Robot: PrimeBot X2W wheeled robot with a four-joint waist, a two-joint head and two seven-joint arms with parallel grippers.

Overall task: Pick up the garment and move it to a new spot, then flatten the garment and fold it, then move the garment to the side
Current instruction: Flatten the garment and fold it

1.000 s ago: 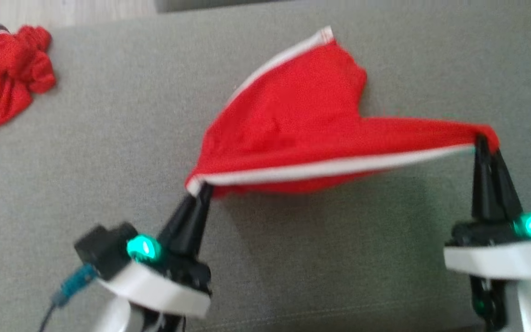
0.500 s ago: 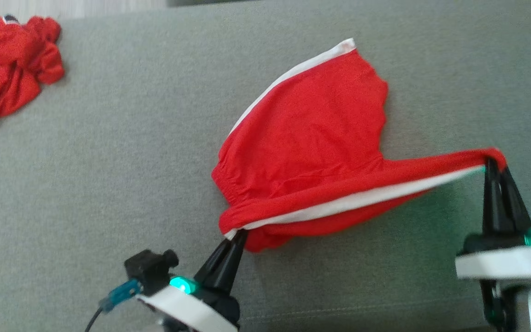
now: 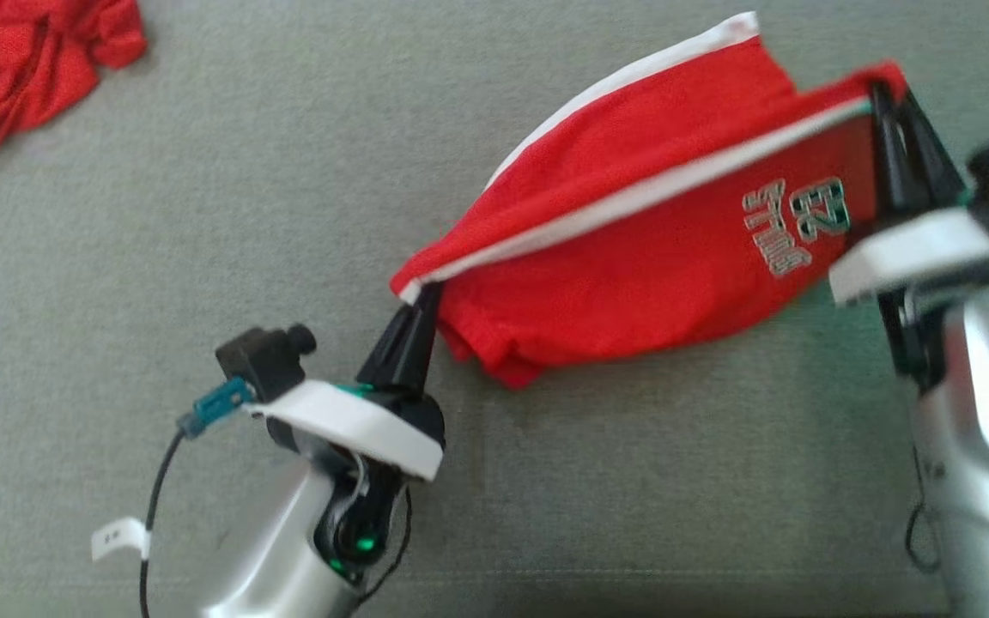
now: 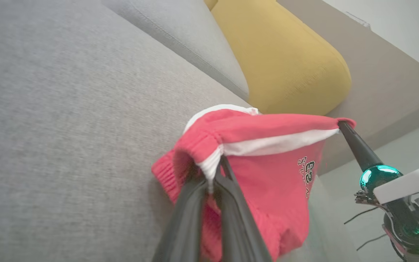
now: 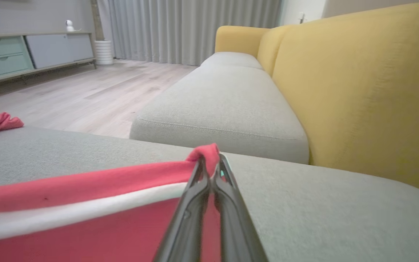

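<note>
Left end effector (image 3: 422, 296) is clenched, both dark fingers pressed together on the waistband corner of the garment (image 3: 632, 275), right where the white stripe meets the ribbed red edge. In the left wrist view the fabric bunches over the tips w/ no gap btwn the fingers. Right end effector (image 3: 887, 93) is likewise pinched tight, gripping the opposite end of that same striped edge. In the right wrist view a small red fold pokes up over its tips. The garment is a pair of red shorts w/ a white side stripe, held up above the grey sofa seat (image 3: 203, 215) and stretched btwn the two end effectors. The stripe runs taut, sloping up from left to right in the head view. The rest hangs below that line as a loose panel, w/ silver lettering and a number near the right end. Can't tell whether the hanging hem touches the seat. A second white-striped edge sticks out on the far side. Another red garment (image 3: 22, 60) lies crumpled on the seat at the far left, well apart. The yellow backrest (image 5: 358, 91) stands behind the seat.
</note>
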